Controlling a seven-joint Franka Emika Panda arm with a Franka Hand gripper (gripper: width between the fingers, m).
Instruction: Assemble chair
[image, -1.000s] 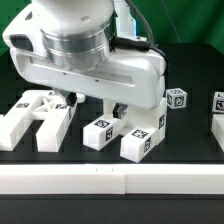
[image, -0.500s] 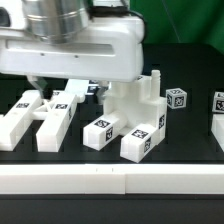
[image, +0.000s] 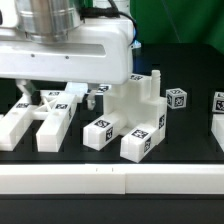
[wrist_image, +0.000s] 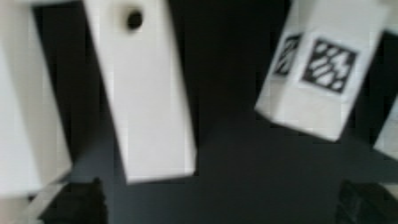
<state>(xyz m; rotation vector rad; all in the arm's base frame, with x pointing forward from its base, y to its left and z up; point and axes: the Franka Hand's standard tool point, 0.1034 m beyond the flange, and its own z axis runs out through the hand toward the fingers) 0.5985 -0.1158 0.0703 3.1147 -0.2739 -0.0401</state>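
A plain white ledge runs along the near edge of the black table. Just beyond it, at the exterior view's left, lies the chair's glossy white H-shaped plastic frame. To its right stands the chunky white notched block, which carries black-and-white tags. The white robot arm reaches down over the frame's far end with its hand level. The two-finger gripper is spread wide, its dark fingers holding nothing. A small tagged white cube sits farther right.
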